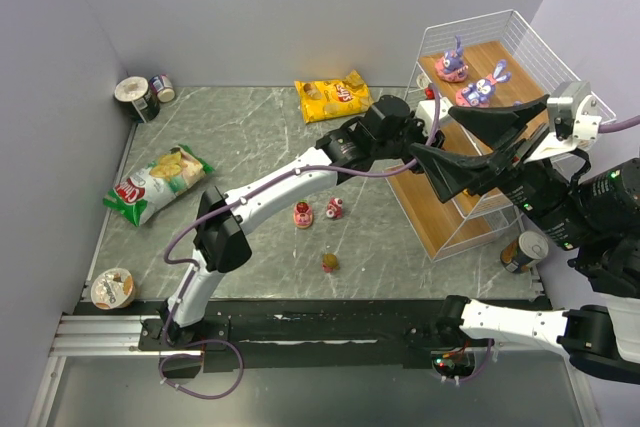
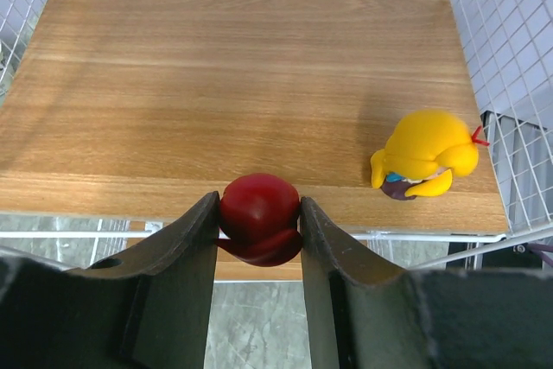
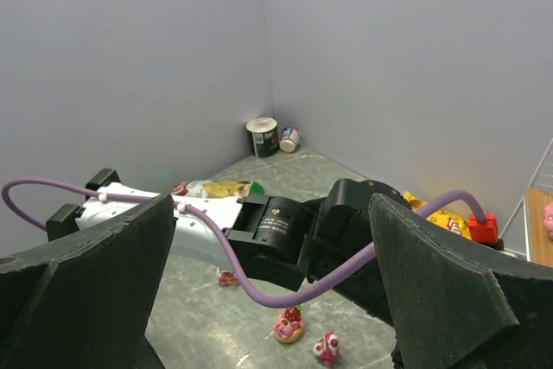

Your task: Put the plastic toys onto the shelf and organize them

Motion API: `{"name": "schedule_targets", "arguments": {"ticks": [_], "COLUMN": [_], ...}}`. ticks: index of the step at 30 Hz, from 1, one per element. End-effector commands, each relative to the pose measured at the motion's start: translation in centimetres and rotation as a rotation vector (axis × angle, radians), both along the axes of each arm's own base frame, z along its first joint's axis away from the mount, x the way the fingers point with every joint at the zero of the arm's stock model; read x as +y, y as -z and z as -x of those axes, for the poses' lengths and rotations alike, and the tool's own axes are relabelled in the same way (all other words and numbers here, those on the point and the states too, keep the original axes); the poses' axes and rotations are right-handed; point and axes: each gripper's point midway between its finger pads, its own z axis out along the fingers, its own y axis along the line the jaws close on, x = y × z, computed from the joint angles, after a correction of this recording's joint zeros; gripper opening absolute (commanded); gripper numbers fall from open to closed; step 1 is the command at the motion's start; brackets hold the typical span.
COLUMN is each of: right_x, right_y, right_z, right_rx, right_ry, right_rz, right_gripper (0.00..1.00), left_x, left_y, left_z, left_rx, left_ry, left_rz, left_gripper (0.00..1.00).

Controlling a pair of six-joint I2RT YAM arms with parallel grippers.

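My left gripper (image 2: 259, 222) is shut on a dark red cherry-shaped toy (image 2: 259, 212), held at the front edge of a light-wood board (image 2: 225, 84) of the white wire shelf (image 1: 470, 25). A yellow fruit toy (image 2: 425, 155) stands on that board to the right. Two purple bunnies (image 1: 453, 65) (image 1: 482, 89) stand on the top board. Two red-pink cake toys (image 1: 302, 214) (image 1: 334, 208) and an olive piece (image 1: 329, 262) lie on the table. My right gripper (image 1: 432, 132) hangs open and empty, raised above the left wrist in front of the shelf (image 3: 270, 213).
A yellow snack bag (image 1: 333, 97) lies at the back, a green one (image 1: 158, 182) at the left. Two cans (image 1: 137, 97) stand in the far left corner, one can (image 1: 113, 288) at the near left, one (image 1: 524, 250) beside the shelf's foot. Grey walls close the sides.
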Motion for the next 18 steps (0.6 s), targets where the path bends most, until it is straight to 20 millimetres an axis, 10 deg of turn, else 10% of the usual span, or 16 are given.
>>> {"name": "schedule_targets", "arguments": {"ticks": [1, 18], "right_x": [-0.6, -0.5], "right_y": [-1.0, -0.8], "right_z": [0.0, -0.1], "right_rx": [-0.022, -0.024], "right_ry": [0.017, 0.02], "right_rz": [-0.038, -0.029], "right_gripper": [1.0, 1.0], "left_x": [-0.8, -1.0], "left_y": [-3.3, -1.9], "left_z": [0.2, -0.4], "left_rx": [-0.049, -0.046], "left_ry": [0.038, 0.062], "left_rz": [0.09, 0.054], "left_gripper": [0.13, 0.26]}}
